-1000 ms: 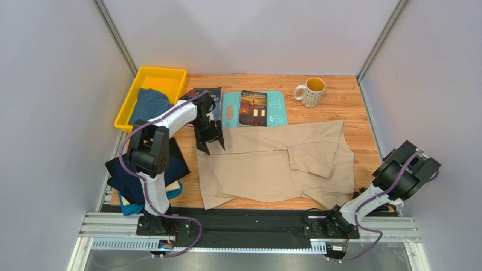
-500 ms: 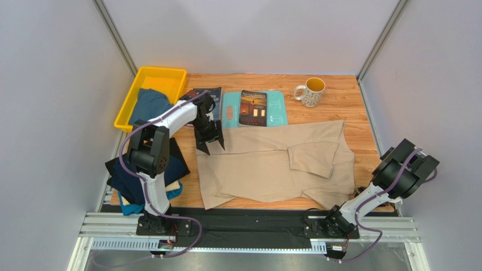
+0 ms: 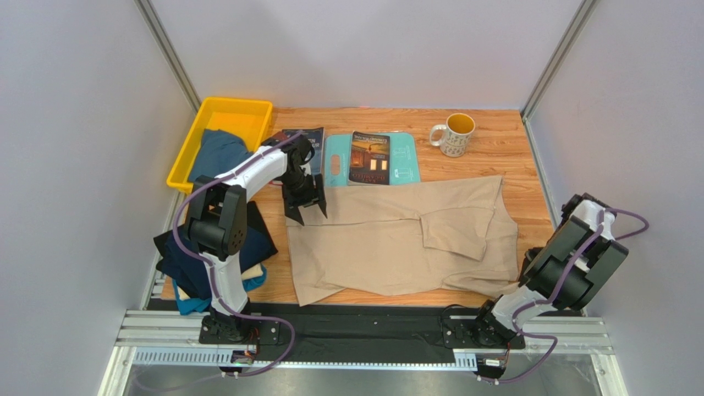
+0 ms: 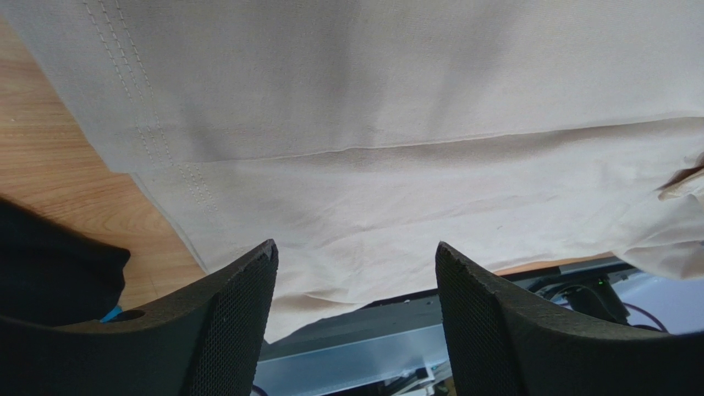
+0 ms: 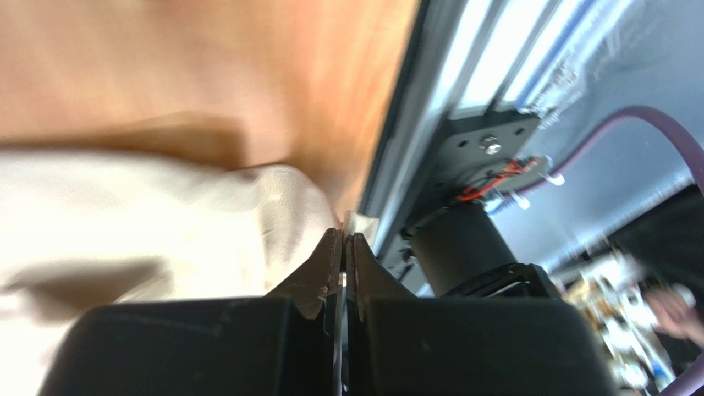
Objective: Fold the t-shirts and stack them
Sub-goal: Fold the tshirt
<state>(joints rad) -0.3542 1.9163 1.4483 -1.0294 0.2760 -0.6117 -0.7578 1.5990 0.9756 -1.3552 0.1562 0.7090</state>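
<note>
A large beige t-shirt (image 3: 405, 235) lies spread flat across the wooden table, partly folded, with a sleeve lying on top. My left gripper (image 3: 304, 213) hovers open over its far left corner. In the left wrist view the cloth (image 4: 413, 124) fills the space beyond the wide-apart fingers (image 4: 240, 313), and nothing is between them. My right gripper (image 5: 344, 237) is shut on the shirt's edge, low by the shirt's near right corner (image 5: 273, 206) at the table edge. Dark navy and teal t-shirts (image 3: 248, 243) are piled at the left. A dusty blue one (image 3: 216, 153) lies in the yellow bin.
A yellow bin (image 3: 240, 107) stands at the back left. Two books (image 3: 369, 157) and a light-teal board (image 3: 405, 169) lie behind the shirt, and a mug (image 3: 453, 132) stands at the back right. The right arm (image 3: 578, 247) is folded up at the table's right edge.
The right gripper has closed from partly open, and has moved back and slightly up at the shirt's near right corner. The left arm has barely moved.
</note>
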